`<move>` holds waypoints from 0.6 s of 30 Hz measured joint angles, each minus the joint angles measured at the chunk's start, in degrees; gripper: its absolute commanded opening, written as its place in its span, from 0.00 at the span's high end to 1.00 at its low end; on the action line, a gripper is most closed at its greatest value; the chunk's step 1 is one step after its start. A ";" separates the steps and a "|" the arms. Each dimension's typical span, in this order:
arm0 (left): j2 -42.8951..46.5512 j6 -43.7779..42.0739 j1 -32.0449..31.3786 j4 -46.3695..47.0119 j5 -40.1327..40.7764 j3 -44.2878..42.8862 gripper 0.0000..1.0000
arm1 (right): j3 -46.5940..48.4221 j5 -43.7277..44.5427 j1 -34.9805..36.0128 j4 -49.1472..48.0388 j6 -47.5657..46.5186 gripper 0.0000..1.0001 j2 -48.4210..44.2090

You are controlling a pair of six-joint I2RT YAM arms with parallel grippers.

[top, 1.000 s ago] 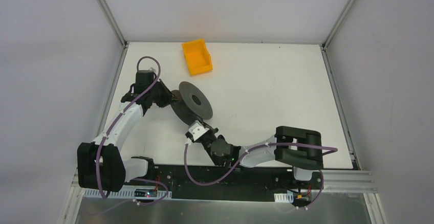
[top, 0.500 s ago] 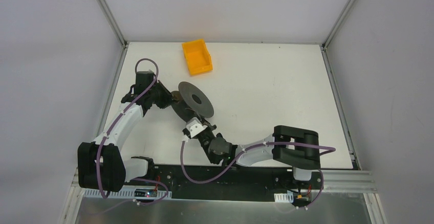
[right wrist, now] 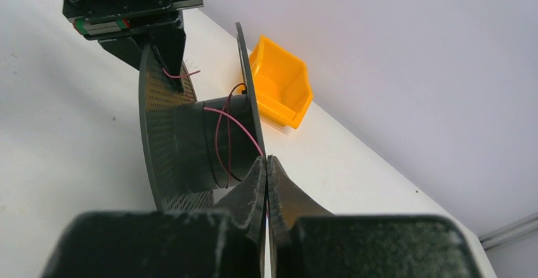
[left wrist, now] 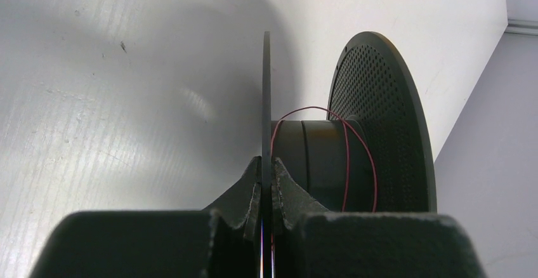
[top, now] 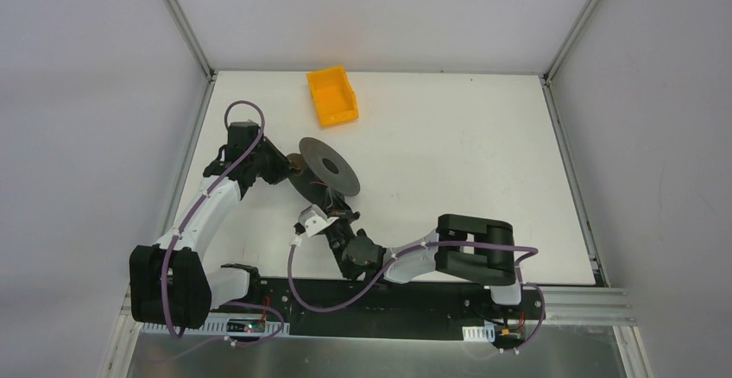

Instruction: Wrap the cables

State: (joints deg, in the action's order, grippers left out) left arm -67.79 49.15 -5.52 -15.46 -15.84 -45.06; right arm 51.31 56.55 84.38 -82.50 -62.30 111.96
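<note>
My left gripper (left wrist: 266, 178) pinches the thin flange (left wrist: 266, 87) of the spool. My right gripper (right wrist: 266, 164), pressed together, seems to nip the cable (left wrist: 309, 108), which loops loosely around the hub (left wrist: 314, 164). It looks hair-thin, light, springy and slippery, so I'd hold it near the free end.

text: none readable | labels: none readable | brands: none | numbers: none | signs: none

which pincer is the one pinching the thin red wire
The right pincer: the thin red wire runs into its closed tips. The left pincer clamps a spool flange instead.
</note>
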 measured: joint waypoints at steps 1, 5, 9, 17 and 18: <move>0.00 0.15 0.00 0.02 0.02 0.00 1.00 | 0.00 0.26 0.00 -0.24 -0.44 1.00 0.02; 0.00 0.81 0.00 -0.02 0.17 0.00 1.00 | 0.00 1.55 -0.02 -1.09 -1.66 1.00 0.20; 0.57 1.51 0.00 -0.02 0.96 0.24 1.00 | 0.35 2.34 -0.02 -1.38 -2.32 1.00 1.20; 2.95 2.67 0.55 -0.46 2.64 1.01 1.00 | -0.87 0.55 -0.52 5.16 5.51 1.00 -0.17; 3.06 2.67 0.72 -0.39 2.71 1.03 1.00 | -1.33 -0.22 -0.66 7.06 7.48 1.00 -0.92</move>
State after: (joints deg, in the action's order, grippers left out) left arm -64.73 51.81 -4.80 -15.86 -13.13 -44.03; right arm 49.98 56.34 83.72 -75.44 -54.83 111.04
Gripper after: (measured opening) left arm 0.009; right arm 0.004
